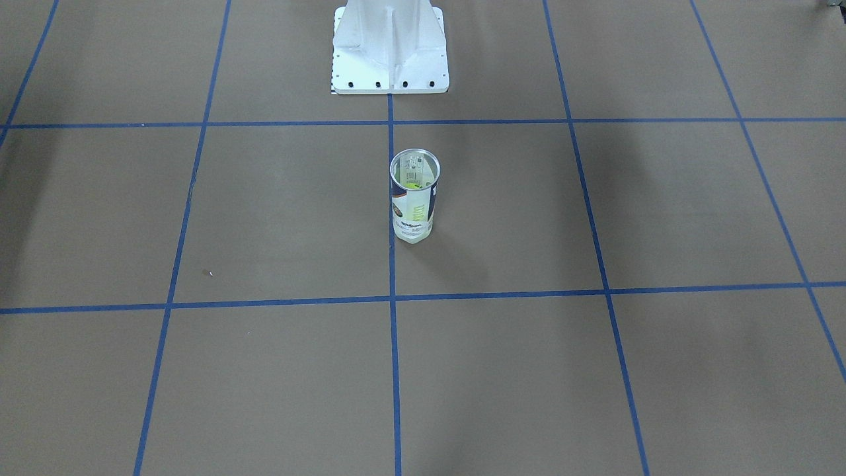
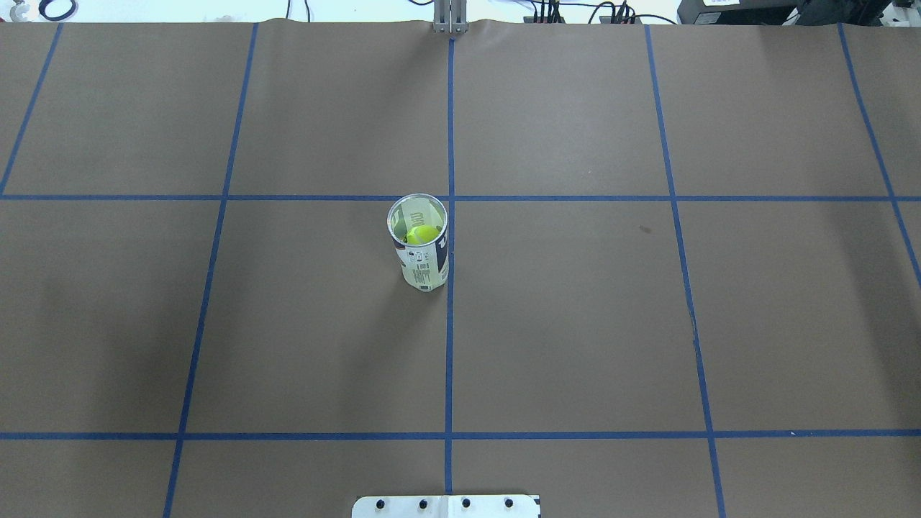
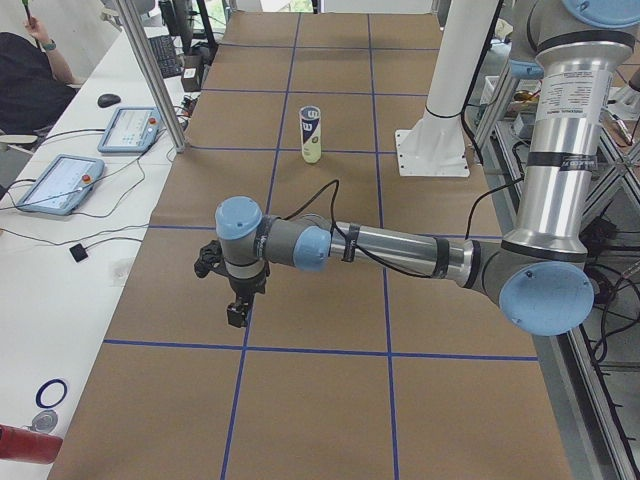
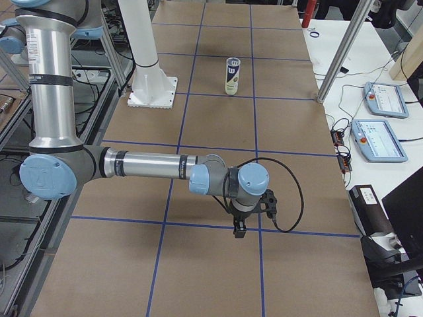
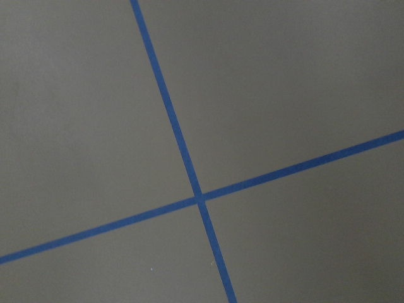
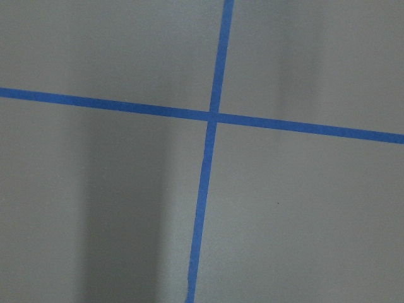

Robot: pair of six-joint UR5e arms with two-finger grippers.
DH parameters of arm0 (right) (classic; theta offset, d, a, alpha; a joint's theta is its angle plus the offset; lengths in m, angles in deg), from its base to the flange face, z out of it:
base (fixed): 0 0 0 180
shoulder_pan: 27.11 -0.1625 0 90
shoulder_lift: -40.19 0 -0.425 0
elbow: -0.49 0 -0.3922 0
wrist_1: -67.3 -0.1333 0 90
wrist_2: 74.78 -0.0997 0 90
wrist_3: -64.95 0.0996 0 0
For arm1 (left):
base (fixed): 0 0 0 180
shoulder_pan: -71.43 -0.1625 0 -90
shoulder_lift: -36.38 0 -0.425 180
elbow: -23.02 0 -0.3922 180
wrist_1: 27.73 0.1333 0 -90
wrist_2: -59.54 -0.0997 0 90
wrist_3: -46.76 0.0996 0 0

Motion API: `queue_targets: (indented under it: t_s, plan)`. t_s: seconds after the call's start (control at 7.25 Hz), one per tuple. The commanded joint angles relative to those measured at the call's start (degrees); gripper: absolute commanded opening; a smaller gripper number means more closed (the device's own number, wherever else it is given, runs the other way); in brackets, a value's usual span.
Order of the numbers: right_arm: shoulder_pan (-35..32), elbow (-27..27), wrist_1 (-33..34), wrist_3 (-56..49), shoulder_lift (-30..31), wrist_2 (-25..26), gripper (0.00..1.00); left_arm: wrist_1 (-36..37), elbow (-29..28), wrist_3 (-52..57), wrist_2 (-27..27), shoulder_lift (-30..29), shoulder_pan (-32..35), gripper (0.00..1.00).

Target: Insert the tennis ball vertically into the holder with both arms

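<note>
The holder (image 2: 421,248) stands upright near the table's middle, a clear tube with a navy-and-white label and a metal rim. A yellow-green tennis ball (image 2: 422,234) lies inside it, seen through the open top; it also shows in the holder (image 1: 414,198) in the front-facing view. Neither gripper appears in the overhead or front views. In the left side view my left gripper (image 3: 237,315) hangs pointing down over the table, far from the holder (image 3: 311,133). In the right side view my right gripper (image 4: 239,231) hangs the same way, far from the holder (image 4: 231,76). I cannot tell whether either is open or shut.
The white robot base (image 1: 390,53) stands at the table's robot side. Blue tape lines grid the brown table cover. Teach pendants (image 3: 60,183) lie on a white side bench, and a person (image 3: 30,70) sits beyond it. An aluminium post (image 4: 344,53) rises at the table edge.
</note>
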Motion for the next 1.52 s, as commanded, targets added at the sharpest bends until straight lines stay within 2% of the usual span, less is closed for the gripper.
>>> queue_targets:
  t_s: [0.0, 0.14, 0.28, 0.41, 0.69, 1.38]
  plan:
    - [-2.53, 0.65, -3.77, -0.18, 2.98, -0.2, 0.99, 0.52, -0.24, -0.34, 0.18, 0.09, 0.16, 1.0]
    - [-3.33, 0.05, -3.87, -0.01, 2.38, -0.55, 0.99, 2.87, -0.25, -0.34, 0.18, -1.48, 0.16, 1.0]
    - [-3.42, -2.92, -2.22, 0.78, 1.77, -0.38, 0.99, 8.64, -0.25, -0.34, 0.1, -4.63, 0.25, 1.0]
    - [-3.51, -5.9, 1.36, 0.87, 1.41, -0.11, 0.99, 11.22, -0.25, 0.09, 0.18, -5.97, 0.77, 1.0]
    - [-3.43, -10.66, 4.56, 5.05, 1.41, -0.11, 0.99, 10.98, -0.16, 0.45, 0.27, -4.85, 0.95, 1.0]
    - [-3.42, -9.98, 3.95, 5.27, 2.02, -0.29, 0.99, 11.07, -0.25, 0.45, 0.36, -4.66, 1.04, 1.0]
